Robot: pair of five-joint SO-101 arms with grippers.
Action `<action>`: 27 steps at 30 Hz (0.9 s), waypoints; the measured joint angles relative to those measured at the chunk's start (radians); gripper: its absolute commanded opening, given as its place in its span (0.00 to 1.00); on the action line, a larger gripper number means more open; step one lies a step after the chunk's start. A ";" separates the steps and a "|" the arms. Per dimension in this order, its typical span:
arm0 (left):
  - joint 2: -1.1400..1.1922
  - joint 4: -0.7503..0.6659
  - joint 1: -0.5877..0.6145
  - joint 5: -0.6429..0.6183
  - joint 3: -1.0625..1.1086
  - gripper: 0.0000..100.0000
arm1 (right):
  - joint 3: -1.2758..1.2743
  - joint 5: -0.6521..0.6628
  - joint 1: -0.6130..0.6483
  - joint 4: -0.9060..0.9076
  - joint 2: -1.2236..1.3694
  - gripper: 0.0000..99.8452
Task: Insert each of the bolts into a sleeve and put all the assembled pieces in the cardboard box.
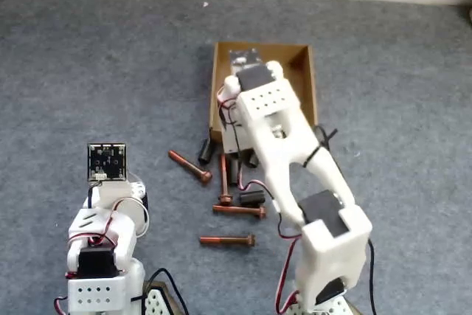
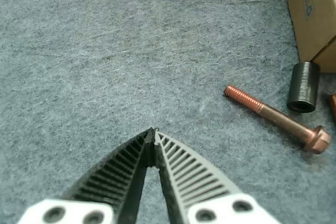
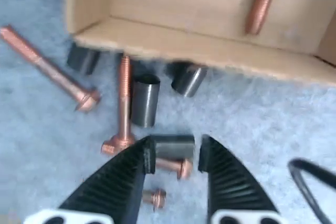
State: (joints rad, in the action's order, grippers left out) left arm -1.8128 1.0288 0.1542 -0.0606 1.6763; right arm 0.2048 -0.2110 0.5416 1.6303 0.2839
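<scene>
My left pincer (image 2: 153, 132) is pinched shut over the grey carpet (image 2: 105, 51). My right pincer (image 3: 176, 148) gapes, with its tips on either side of a stubby black sleeve (image 3: 170, 147). Copper, flange-headed bolts (image 1: 190, 167) lie scattered mid-frame in the high view, just below the cardboard box (image 1: 313, 86).

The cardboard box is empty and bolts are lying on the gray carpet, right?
No, the cardboard box isn't empty: the right wrist view shows a bolt inside it. Other bolts do lie on the gray carpet.
</scene>
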 measured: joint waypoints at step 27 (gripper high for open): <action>0.000 0.000 0.000 0.000 0.000 0.01 | -0.026 0.018 -0.123 -0.269 0.288 0.00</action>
State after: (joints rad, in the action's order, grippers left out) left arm -1.8128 1.0288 0.1542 -0.0606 1.6763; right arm 0.1788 -0.1926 0.4189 1.3617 0.5723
